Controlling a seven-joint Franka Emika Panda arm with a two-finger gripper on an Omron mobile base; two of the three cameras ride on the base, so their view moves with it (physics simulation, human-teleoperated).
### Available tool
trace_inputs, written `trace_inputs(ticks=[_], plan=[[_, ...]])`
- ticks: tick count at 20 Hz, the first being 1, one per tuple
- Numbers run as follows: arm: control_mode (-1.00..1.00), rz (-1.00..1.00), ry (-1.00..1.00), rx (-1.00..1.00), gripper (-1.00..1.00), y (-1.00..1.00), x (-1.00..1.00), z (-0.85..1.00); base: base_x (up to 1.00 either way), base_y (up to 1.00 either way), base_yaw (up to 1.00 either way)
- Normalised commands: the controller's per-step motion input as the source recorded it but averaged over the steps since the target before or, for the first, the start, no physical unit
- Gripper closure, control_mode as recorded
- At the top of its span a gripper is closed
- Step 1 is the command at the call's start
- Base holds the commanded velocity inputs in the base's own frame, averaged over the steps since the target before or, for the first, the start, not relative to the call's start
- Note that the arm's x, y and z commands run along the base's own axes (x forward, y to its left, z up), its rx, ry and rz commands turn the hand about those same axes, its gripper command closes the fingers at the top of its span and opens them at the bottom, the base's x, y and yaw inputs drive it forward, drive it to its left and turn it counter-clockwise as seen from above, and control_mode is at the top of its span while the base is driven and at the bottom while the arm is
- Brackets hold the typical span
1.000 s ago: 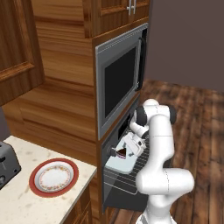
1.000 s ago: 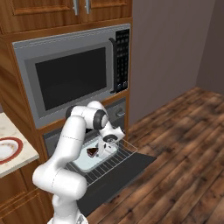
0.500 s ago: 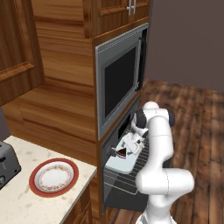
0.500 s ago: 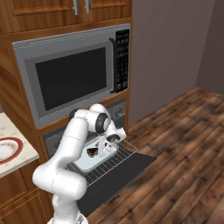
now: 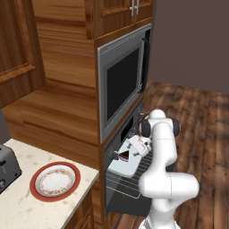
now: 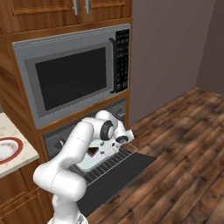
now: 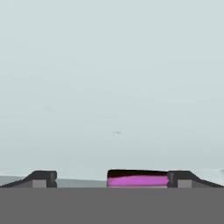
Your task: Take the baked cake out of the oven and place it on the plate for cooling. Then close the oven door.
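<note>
we see the cake wedge lying flat, tip toward the oven interior. the arm reaches in level; the gripper is spread wide beside the cake.

The oven is sitting below the microwave in the wall cabinet, its door lying open and flat. The cake is resting on a tray on the pulled-out rack — the gripper just beside it. The plate is lying on the counter to the left, a toaster further left.
</note>
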Motion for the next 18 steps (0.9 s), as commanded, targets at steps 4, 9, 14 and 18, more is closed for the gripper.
trace_inputs(ticks=[4,9,14,18], plan=[[-1.0,0.0,-0.09,0.0,-1.0,0.36,0.04,-0.13,0.0,0.0,0.0],[-1.0,-0.01,-0.04,-0.01,-1.0,0.11,-0.06,-0.04,0.0,0.0,0.0],[-1.0,-0.01,-0.1,-0.12,-1.0,-0.44,-0.43,-0.43,0.0,0.0,0.0],[-1.0,-0.01,-0.18,-0.17,-1.0,-0.51,-0.44,-0.35,0.0,0.0,0.0]])
